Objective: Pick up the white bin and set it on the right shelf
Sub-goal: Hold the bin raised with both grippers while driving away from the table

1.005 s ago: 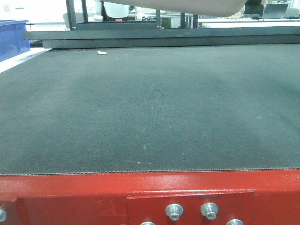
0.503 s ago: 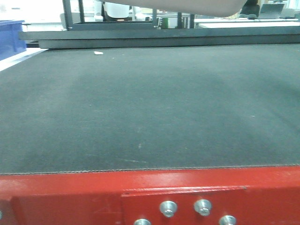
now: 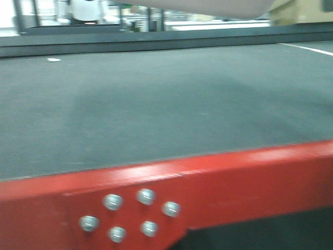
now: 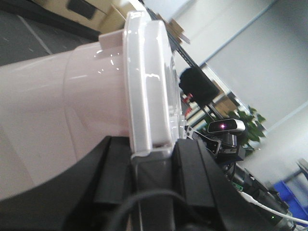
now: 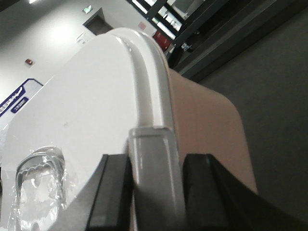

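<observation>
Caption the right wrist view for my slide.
Right gripper clamps the lidded rim of the white bin, dark mat beyond.

A dark mat (image 3: 166, 104) fills most of the front view, all of it blurred. Along the mat's near edge runs a red frame rail (image 3: 260, 177), sloping up to the right, with six silvery bolts (image 3: 145, 196) clustered toward its left. A small white scrap (image 3: 53, 60) lies near the mat's far left edge. Above the mat's far edge hangs the white bin (image 3: 218, 7), cut off at the top
</observation>
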Tool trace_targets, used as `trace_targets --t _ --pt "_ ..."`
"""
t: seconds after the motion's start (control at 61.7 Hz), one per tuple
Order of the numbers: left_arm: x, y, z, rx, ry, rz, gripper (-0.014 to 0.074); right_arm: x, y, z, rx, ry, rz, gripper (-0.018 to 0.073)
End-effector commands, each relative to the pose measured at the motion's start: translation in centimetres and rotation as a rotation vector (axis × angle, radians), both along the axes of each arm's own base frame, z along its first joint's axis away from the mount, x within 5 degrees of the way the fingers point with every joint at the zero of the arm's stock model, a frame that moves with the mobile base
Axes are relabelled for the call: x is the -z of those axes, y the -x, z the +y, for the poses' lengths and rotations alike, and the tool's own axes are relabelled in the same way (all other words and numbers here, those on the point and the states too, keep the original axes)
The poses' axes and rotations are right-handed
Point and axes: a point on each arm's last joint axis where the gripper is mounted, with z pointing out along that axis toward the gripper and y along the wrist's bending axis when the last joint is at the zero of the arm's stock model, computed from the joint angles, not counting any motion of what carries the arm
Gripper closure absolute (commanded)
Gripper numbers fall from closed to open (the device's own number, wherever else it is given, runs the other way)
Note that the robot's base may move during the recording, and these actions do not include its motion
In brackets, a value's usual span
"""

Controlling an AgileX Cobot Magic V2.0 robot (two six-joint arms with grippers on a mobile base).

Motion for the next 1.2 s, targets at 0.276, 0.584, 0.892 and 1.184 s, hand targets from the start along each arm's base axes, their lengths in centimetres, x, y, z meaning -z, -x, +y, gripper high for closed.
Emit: trace_targets --t 0.276,0.584,0.892,1.184 --pt "-3.01 4.97 -2.67 0.347 0.063 -0.093 0.0713 -3.72 2.68 2.89 -0.196 -0.042 -0.146 0.0505" --pt "-3.01 4.97 -2.67 0.347 0.063 -0.093 0.0713 -3.71 2.63 2.86 -0.19 -0.042 -0.145 0.0505" --pt "-3.01 4.97 -2.67 0.347 0.063 -0.093 0.0713 -3.71 2.63 2.86 -0.19 -0.042 -0.145 0.0505" --pt "-3.01 4.97 -2.67 0.347 0.063 -0.093 0.0713 -3.71 2.63 2.86 -0.19 -0.042 -0.145 0.0505"
